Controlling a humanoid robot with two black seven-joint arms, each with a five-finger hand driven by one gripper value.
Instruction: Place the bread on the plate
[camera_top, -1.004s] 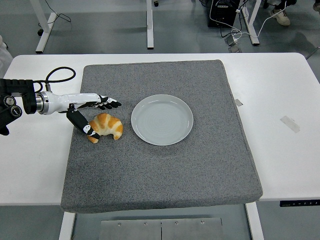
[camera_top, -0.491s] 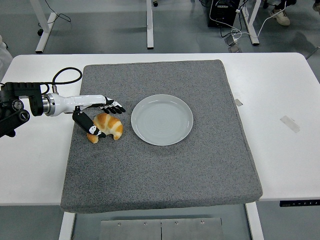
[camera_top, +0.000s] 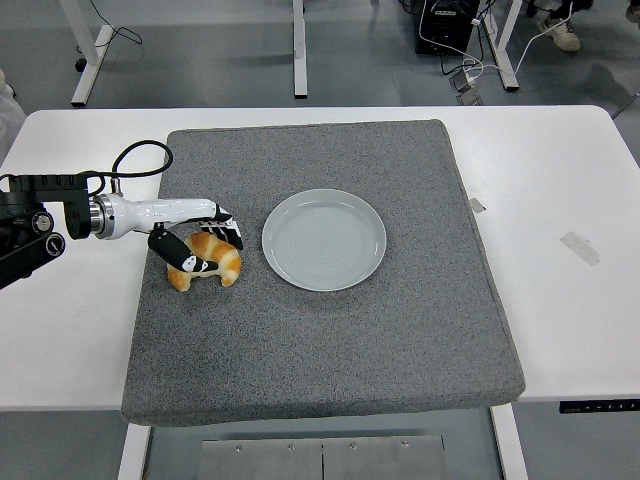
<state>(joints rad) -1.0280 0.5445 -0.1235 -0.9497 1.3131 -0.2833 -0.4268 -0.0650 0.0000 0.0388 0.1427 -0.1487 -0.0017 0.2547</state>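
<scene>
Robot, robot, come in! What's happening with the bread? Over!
Left hand closing around bread, fingers over it, thumb in front. Bread on grey mat, not lifted. Plate empty, just right of it, path clear. Right hand out of view.

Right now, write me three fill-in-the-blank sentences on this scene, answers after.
1. The golden crescent-shaped bread lies on the grey felt ____.
2. The round pale plate holds ____.
3. The robot's ____ hand closes around the bread, which sits to the plate's left.

Missing words: mat; nothing; left
</scene>
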